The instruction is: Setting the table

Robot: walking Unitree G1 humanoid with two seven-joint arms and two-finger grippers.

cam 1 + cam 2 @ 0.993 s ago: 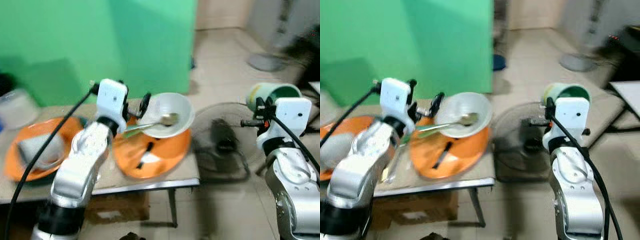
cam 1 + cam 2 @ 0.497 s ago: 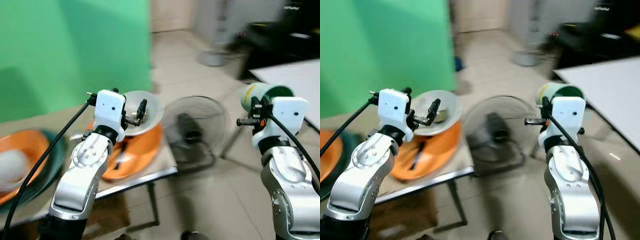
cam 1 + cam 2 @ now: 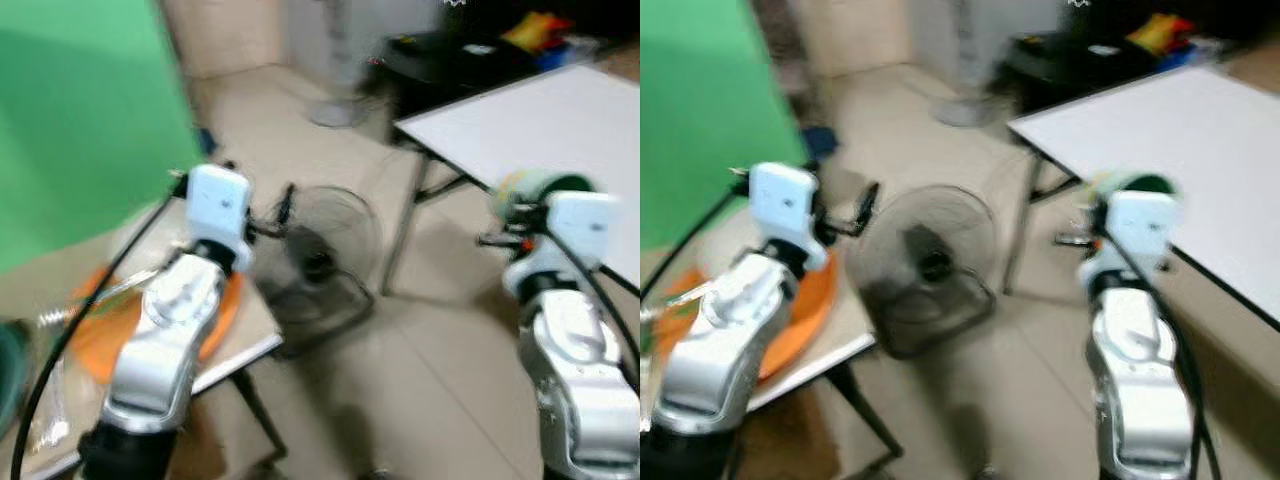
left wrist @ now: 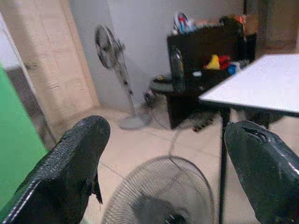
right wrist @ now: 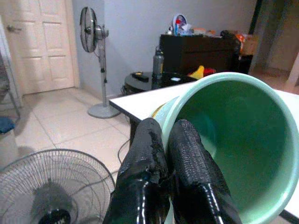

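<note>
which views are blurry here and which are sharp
Both eye views are smeared by motion: the floor fan, the white table and both arms look soft. The right wrist view is sharp on the green cup pinched by the right gripper. The left wrist view is slightly soft, with the left gripper open.

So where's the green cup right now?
The green cup is in the robot's right hand, pinched at the rim, out on its right side next to the white table.
</note>
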